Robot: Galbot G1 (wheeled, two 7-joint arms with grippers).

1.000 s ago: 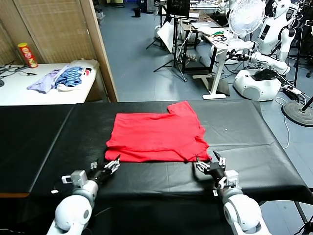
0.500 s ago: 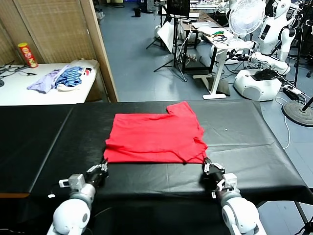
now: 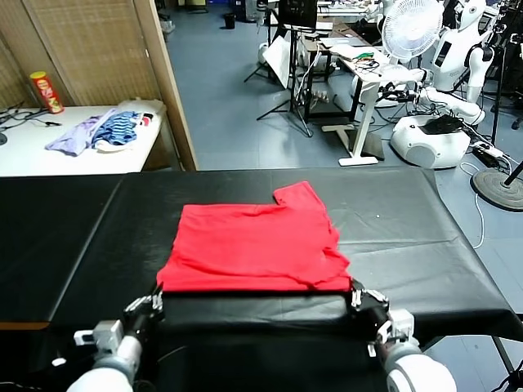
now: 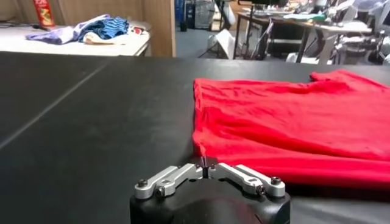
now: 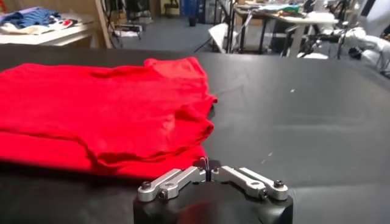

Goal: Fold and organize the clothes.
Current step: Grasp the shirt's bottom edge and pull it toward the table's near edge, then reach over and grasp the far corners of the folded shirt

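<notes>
The clothes here are one red T-shirt (image 3: 253, 249), lying folded and flat on the black table (image 3: 409, 212), one sleeve pointing to the far side. Its near hem runs close to the table's front edge. My left gripper (image 3: 155, 296) sits at the near left corner of the hem. In the left wrist view that gripper (image 4: 204, 164) is shut, with the corner of the red cloth (image 4: 286, 128) running into its tips. At the near right corner my right gripper (image 3: 353, 292) is likewise shut, and in the right wrist view it (image 5: 206, 164) pinches the shirt's edge (image 5: 103, 109).
A white side table at the back left carries a heap of lilac and blue-striped garments (image 3: 102, 131) and a red can (image 3: 46, 91). A wooden post (image 3: 167, 82) stands behind the table. A fan (image 3: 411, 28) and another robot (image 3: 445, 90) are far off to the right.
Both grippers shut at the near hem corners and drew back toward me. The shirt slid with them toward the front edge of the table.
</notes>
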